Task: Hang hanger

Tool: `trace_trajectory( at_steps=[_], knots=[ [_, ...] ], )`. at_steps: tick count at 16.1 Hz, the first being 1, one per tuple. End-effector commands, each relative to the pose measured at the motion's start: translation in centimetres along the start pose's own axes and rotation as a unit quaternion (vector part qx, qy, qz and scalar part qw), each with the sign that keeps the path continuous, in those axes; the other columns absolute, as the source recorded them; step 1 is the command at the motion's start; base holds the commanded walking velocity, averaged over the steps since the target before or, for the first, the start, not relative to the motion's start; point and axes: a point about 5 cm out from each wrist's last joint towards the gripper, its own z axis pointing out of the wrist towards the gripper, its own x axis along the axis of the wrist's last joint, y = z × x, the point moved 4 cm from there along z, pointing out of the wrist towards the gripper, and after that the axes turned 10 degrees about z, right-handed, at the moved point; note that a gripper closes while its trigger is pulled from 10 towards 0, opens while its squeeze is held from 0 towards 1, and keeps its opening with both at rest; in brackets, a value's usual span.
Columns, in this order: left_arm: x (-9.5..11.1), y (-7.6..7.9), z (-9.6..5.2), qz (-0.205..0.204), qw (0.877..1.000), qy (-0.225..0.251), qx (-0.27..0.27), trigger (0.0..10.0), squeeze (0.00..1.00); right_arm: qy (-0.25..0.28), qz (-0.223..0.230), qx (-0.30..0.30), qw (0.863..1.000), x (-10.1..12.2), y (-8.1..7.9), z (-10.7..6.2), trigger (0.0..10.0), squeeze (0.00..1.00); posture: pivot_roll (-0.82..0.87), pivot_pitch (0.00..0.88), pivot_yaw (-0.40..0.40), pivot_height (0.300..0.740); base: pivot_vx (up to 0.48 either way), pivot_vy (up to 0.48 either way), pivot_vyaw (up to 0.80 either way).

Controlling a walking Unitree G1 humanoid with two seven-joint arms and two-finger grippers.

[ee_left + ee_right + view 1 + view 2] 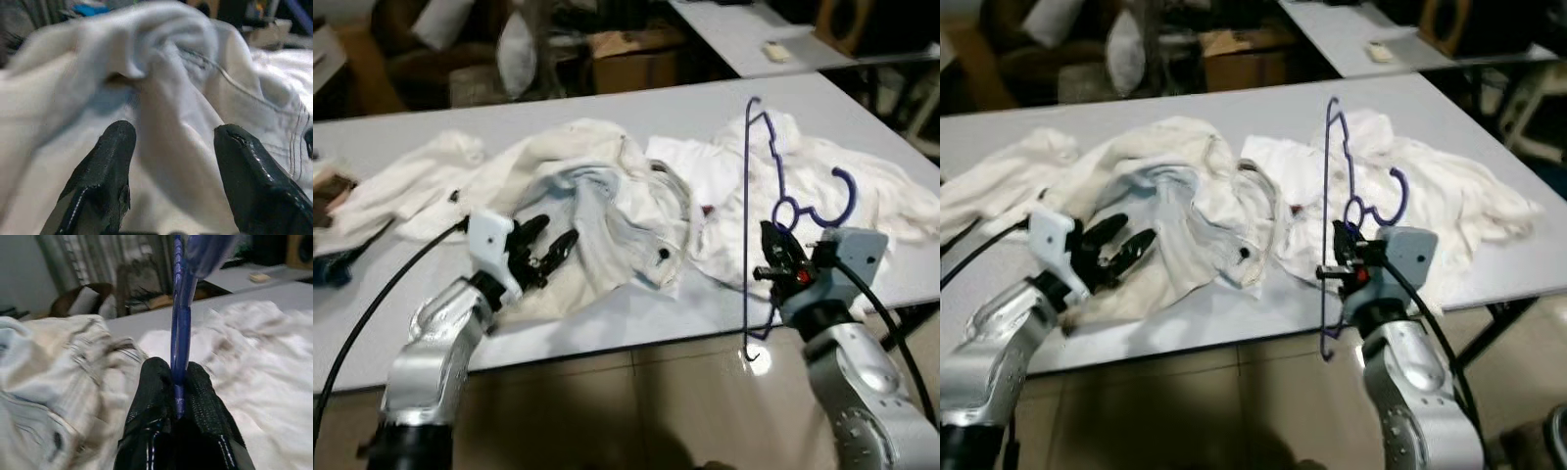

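Observation:
A blue wire hanger (748, 211) stands on end at the table's front right, its hook (843, 191) curling to the right. My right gripper (773, 257) is shut on its wire near the neck, and the black fingertips (188, 382) pinch the blue wire (178, 333). A crumpled cream shirt (592, 211) lies mid-table. My left gripper (546, 246) hovers open just over the shirt's front edge, and its two fingers (247, 176) spread above the pale cloth (161, 103).
More white clothes (862, 186) are heaped on the right and another pale garment (411, 181) on the left of the grey table (636, 313). A second table (754, 34), cardboard boxes (636, 59) and dark clutter stand behind. Tiled floor (636, 401) lies below the front edge.

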Motion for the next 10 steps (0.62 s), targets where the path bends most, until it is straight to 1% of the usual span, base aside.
trace_trajectory(
  at_steps=[1, 2, 3, 4, 5, 6, 7, 8, 10],
  knots=[
    [1.9, -0.2, -0.5, -0.008, 0.999, 0.038, 0.014, 10.0, 0.0, 0.016, 0.002, -0.001, 1.0, 0.5, -0.1, 0.2, 10.0, 0.0, -0.14, 0.0, 0.037, 0.74, 0.0, 0.0, 0.0],
    [2.2, 0.6, -0.6, -0.004, 0.999, 0.038, -0.004, 10.0, 0.0, 0.022, 0.003, 0.007, 1.0, 0.8, -0.1, 0.5, 10.0, 0.0, -0.12, 0.0, 0.015, 0.74, 0.0, 0.0, 0.0],
    [2.9, 2.5, -0.7, -0.013, 0.998, 0.05, -0.039, 10.0, 0.0, 0.024, 0.001, 0.009, 1.0, 0.9, -0.2, 0.9, 10.0, 0.0, -0.12, 0.0, 0.005, 0.74, 0.0, 0.0, 0.0],
    [2.9, 4.2, -0.7, -0.026, 0.995, 0.053, -0.08, 10.0, 0.44, 0.024, -0.004, 0.006, 1.0, 0.9, 0.1, 1.0, 10.0, 0.0, -0.12, 0.0, -0.001, 0.74, 0.0, 0.0, 0.0],
    [2.4, 5.4, -0.5, -0.026, 0.992, 0.047, -0.112, 10.0, 1.0, 0.022, -0.009, -0.001, 1.0, 0.9, 0.3, 1.1, 10.0, 0.0, -0.13, 0.0, -0.003, 0.74, 0.0, 0.0, 0.0],
    [1.6, 7.1, 0.0, -0.017, 0.987, 0.036, -0.152, 10.0, 1.0, 0.021, -0.018, -0.018, 0.999, 0.9, 1.0, 1.1, 10.0, 0.0, -0.14, 0.0, 0.002, 0.74, 0.0, 0.0, 0.0],
    [0.8, 8.2, 1.0, -0.019, 0.985, 0.027, -0.168, 10.0, 1.0, 0.019, -0.024, -0.037, 0.999, 1.0, 1.7, 1.0, 10.0, 0.0, -0.16, 0.0, 0.006, 0.74, 0.0, 0.0, 0.0],
    [0.2, 8.8, 1.8, -0.036, 0.983, 0.02, -0.177, 10.0, 1.0, 0.018, -0.03, -0.048, 0.998, 1.0, 2.1, 1.0, 10.0, 0.0, -0.18, 0.0, 0.008, 0.74, 0.0, 0.0, 0.0],
    [-0.4, 9.9, 2.7, -0.028, 0.979, 0.013, -0.2, 10.0, 1.0, 0.014, -0.032, -0.06, 0.998, 0.8, 2.4, 0.7, 10.0, 0.0, -0.18, 0.0, 0.0, 0.74, 0.0, 0.0, 0.0]
  ],
)
